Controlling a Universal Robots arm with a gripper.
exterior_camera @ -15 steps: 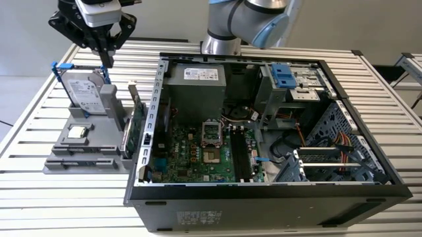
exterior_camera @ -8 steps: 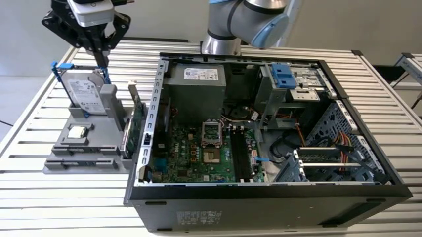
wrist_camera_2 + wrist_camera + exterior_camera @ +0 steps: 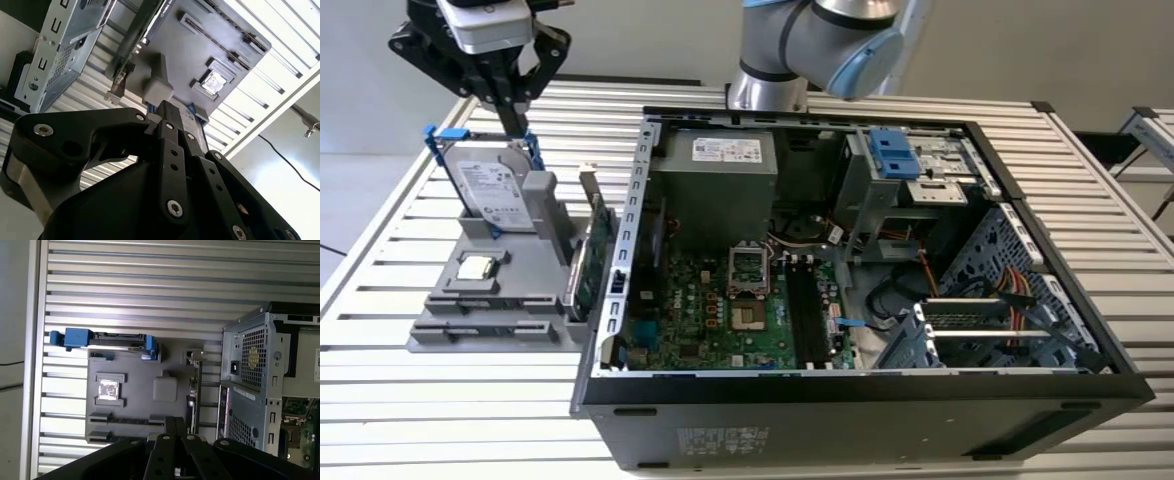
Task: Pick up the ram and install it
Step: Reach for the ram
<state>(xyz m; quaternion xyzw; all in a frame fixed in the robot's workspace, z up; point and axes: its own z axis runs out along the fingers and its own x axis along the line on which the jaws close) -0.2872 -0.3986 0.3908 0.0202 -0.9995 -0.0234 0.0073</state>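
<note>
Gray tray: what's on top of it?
A silver hard drive stands upright, a square chip lies flat, a green card stands on edge. The hard drive covers whatever's behind it.

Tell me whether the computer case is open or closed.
Open: the computer case lies on its side with no side panel, leaving the motherboard exposed.

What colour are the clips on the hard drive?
The clips are blue; first wrist view.
</note>
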